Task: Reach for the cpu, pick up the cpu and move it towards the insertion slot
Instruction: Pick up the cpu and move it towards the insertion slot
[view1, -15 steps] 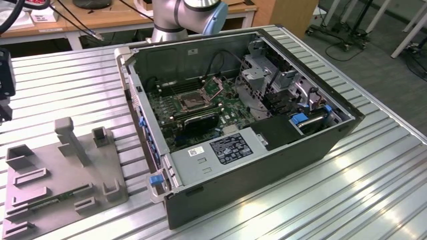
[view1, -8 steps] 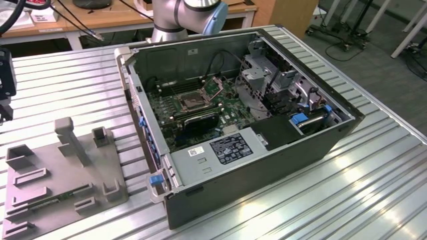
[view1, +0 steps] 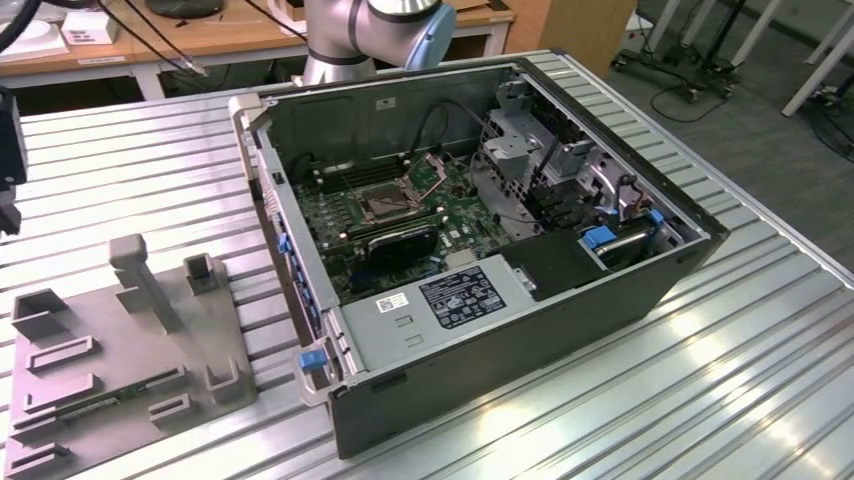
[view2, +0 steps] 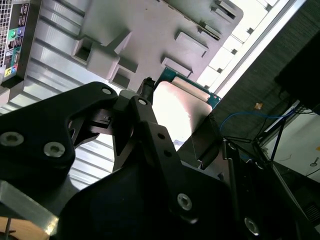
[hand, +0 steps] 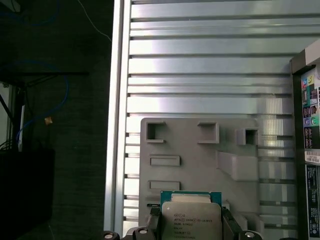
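The pincer (hand: 191, 226) is clamped on the cpu (hand: 191, 219), one dark finger (hand: 154, 221) on each of two opposite edges; both wrist views show the chip between them. The cpu hangs above the grey tray (hand: 200, 150), clear of its recesses, over the slatted metal counter (hand: 200, 65). It lies about level, silvery plate up, green rim showing; it is near square, with no clear long axis. In the exterior view the arm (view1: 380, 30) rises behind the open computer case (view1: 534, 300), and the insertion slot (view1: 382, 205) sits inside the case, well apart from the tray
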